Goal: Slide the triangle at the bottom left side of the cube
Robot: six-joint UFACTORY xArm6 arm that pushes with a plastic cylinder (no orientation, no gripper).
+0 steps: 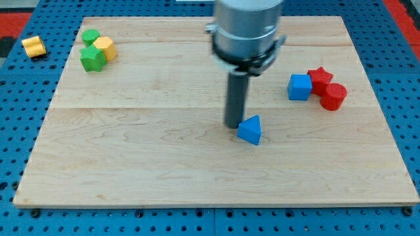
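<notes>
A blue triangle (250,130) lies near the middle of the wooden board (131,157). A blue cube (300,87) sits toward the view's right, up and to the right of the triangle. My tip (233,125) rests on the board just left of the triangle, touching or almost touching its left edge. The rod rises from there to the arm's grey body at the view's top.
A red star-like block (319,77) and a red cylinder (333,96) sit right against the blue cube's right side. At the top left are two green blocks (92,59) and a yellow block (105,48). Another yellow block (33,46) lies off the board.
</notes>
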